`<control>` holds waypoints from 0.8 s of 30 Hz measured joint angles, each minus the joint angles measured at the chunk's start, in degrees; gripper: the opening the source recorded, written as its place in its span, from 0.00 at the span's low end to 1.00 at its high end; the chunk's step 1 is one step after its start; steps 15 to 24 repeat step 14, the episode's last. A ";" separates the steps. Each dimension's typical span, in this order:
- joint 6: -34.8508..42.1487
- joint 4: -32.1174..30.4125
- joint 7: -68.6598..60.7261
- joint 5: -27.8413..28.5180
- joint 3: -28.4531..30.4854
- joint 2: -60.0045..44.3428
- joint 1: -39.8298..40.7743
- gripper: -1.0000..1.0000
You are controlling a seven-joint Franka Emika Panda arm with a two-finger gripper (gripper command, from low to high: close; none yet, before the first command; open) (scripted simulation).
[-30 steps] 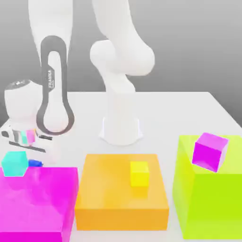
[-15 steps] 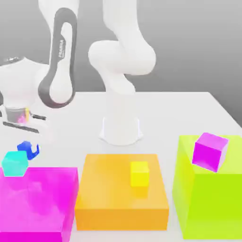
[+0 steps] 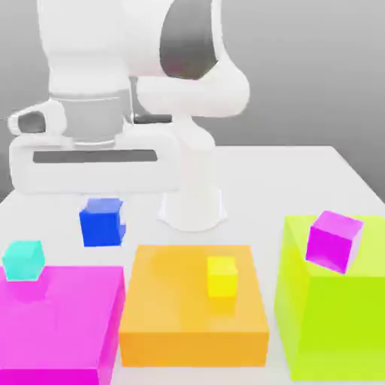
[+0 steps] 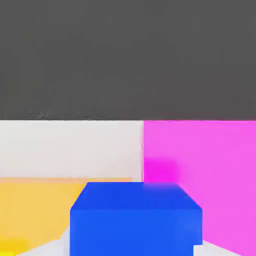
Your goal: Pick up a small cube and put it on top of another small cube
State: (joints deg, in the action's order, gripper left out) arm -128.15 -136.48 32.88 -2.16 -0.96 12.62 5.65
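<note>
The small cube [image 3: 101, 224], plain deep blue, hangs in the air just under my white hand, a little above the table and behind the gap between the magenta and orange blocks. My gripper [image 3: 102, 204] is shut on it from above. In the hand view the small cube [image 4: 136, 220] sits close up in front of the camera. A cyan cube [image 3: 23, 260] of about the same size rests on the far left corner of the big magenta block [image 3: 68, 323], lower and further to the exterior view's left than the held cube.
A yellow cube [image 3: 222, 275] lies on the flat orange block [image 3: 180, 319]. A purple cube [image 3: 335, 241] sits tilted on the tall lime block [image 3: 331, 323]. The arm's white base [image 3: 192, 203] stands behind the orange block on the white table [image 3: 301, 180].
The hand closed on the blue cube beside the cyan one, then lifted it and carried it toward the exterior view's right. The arm has swung around with it.
</note>
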 joint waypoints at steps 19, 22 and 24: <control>3.70 3.60 6.82 -1.16 -14.20 -3.57 -11.59 1.00; 3.70 3.60 6.82 -1.16 -14.20 -3.57 -11.59 1.00; 3.70 3.60 6.82 -1.16 -14.20 -3.57 -11.59 1.00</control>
